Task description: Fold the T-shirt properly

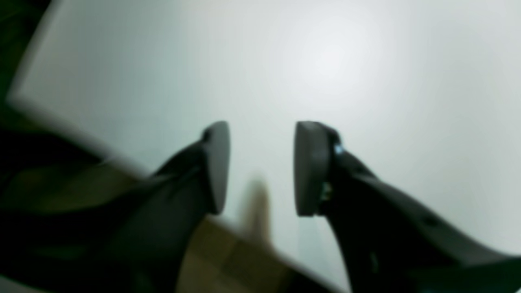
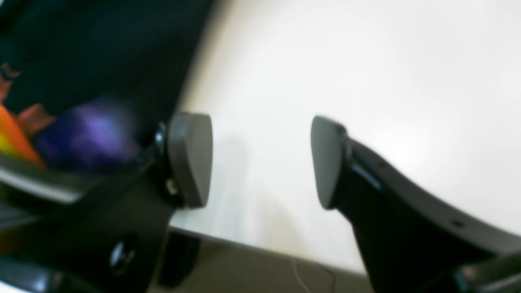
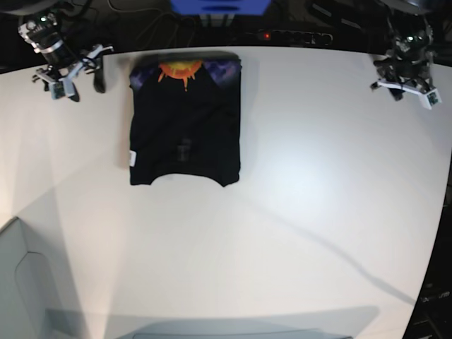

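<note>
The black T-shirt (image 3: 185, 134) lies folded into a rectangle on the white table (image 3: 296, 183), toward the far left. Its orange sun print (image 3: 181, 71) sits at the far edge and a small white tag (image 3: 132, 158) on its left side. My right gripper (image 3: 76, 79) hovers open just left of the shirt's far corner. In the right wrist view the right gripper (image 2: 260, 158) has nothing between its pads, with the T-shirt (image 2: 93, 49) and its purple print to one side. My left gripper (image 3: 404, 92) is at the far right corner, well away from the shirt. The left gripper (image 1: 262, 154) is open and empty over bare table.
A blue object (image 3: 219, 6) and a power strip with a red light (image 3: 289, 35) lie beyond the table's far edge. A grey panel (image 3: 21, 282) stands at the near left corner. The table's edge runs close under both grippers.
</note>
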`<state>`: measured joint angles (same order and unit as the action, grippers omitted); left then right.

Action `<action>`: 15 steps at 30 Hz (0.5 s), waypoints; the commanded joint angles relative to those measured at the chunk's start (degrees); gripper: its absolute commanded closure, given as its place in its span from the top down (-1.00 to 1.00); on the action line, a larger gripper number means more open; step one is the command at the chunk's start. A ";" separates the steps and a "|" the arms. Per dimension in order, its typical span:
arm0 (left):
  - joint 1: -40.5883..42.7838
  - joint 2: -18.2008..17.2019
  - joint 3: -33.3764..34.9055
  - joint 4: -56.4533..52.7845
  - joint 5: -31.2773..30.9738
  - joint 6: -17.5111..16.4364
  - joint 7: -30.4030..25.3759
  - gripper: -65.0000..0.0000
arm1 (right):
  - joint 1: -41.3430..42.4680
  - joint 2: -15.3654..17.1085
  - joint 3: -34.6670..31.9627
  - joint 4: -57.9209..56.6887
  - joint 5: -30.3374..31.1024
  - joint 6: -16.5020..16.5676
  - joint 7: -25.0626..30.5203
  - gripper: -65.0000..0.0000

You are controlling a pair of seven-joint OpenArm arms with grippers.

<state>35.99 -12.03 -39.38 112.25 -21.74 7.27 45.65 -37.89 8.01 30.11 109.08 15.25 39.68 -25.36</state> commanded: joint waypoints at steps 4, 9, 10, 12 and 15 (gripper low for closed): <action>4.76 -0.32 -5.94 1.20 0.07 0.16 -1.21 -0.72 | -6.11 0.65 6.95 0.86 0.71 0.32 1.50 -0.07; 12.50 -0.32 -6.91 0.50 0.07 0.16 -1.21 -0.97 | -14.20 0.65 10.38 0.33 0.62 0.32 1.15 -0.91; 13.73 -0.23 -6.56 -0.55 0.07 0.16 -1.21 -0.99 | -15.52 0.56 10.38 -0.11 0.62 0.32 0.09 -1.00; 15.49 0.47 -5.94 -4.42 0.07 0.16 -1.65 -1.00 | -17.28 0.82 9.50 -2.04 0.62 0.32 -2.28 -1.00; 15.49 0.74 -3.04 -14.36 0.59 0.16 -2.00 -1.00 | -17.36 2.32 6.95 -9.52 0.62 0.32 -3.43 -1.00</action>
<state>50.61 -10.66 -42.04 97.17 -21.58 7.14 44.12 -54.24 9.54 36.45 98.78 15.77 39.70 -28.91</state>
